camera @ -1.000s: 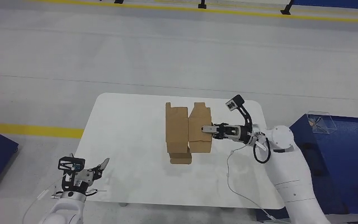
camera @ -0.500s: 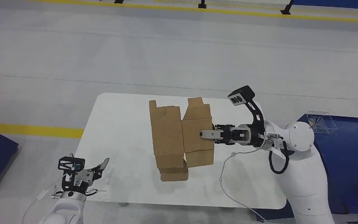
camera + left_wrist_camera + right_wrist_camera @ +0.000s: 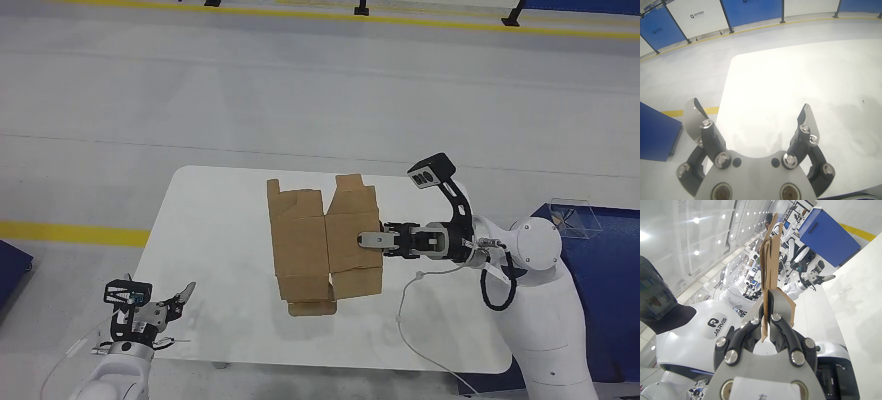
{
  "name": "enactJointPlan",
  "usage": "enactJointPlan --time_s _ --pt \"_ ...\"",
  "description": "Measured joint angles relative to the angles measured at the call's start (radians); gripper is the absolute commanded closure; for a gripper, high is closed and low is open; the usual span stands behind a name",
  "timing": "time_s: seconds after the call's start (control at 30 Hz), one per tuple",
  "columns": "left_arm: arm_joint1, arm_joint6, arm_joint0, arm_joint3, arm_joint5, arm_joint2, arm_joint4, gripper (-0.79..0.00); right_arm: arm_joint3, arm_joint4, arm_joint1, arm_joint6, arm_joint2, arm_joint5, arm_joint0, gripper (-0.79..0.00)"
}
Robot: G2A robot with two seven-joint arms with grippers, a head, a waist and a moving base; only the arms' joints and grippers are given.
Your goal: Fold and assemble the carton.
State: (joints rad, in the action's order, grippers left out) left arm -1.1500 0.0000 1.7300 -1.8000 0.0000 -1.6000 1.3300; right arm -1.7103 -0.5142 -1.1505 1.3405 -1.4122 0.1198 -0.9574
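Presently right hand (image 3: 364,239) pinches the carton (image 3: 300,250) edge over open table (image 3: 220,210); left hand (image 3: 751,106) splayed at its near corner.

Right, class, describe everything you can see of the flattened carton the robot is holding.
The carton is brown cardboard, collapsed flat, not opened into a box. From above it shows two long panels side by side with a crease between them, and notched flaps at both ends. It hangs broad side up over the middle of the white table, apparently clear of it. The right gripper is shut on its edge, where the right wrist view shows the layers edge-on between the fingers.
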Motion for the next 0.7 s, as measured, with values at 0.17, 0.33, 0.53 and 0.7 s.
enactJointPlan --time_s 0.17,0.33,0.53,0.7 --pt "0.000 0.000 0.000 0.000 0.000 0.000 0.000 -0.785 0.000 0.000 0.000 0.000 0.000 0.000 0.000 0.000" --pt "0.000 0.000 0.000 0.000 0.000 0.000 0.000 -0.785 -0.002 -0.002 0.000 -0.002 0.000 0.001 -0.002 0.000" --pt "0.000 0.000 0.000 0.000 0.000 0.000 0.000 -0.785 0.047 -0.404 -0.017 0.040 0.007 -0.055 -0.072 0.000" --pt "0.000 0.000 0.000 0.000 0.000 0.000 0.000 -0.785 0.137 -0.883 -0.042 0.154 0.108 -0.288 -0.112 0.000"
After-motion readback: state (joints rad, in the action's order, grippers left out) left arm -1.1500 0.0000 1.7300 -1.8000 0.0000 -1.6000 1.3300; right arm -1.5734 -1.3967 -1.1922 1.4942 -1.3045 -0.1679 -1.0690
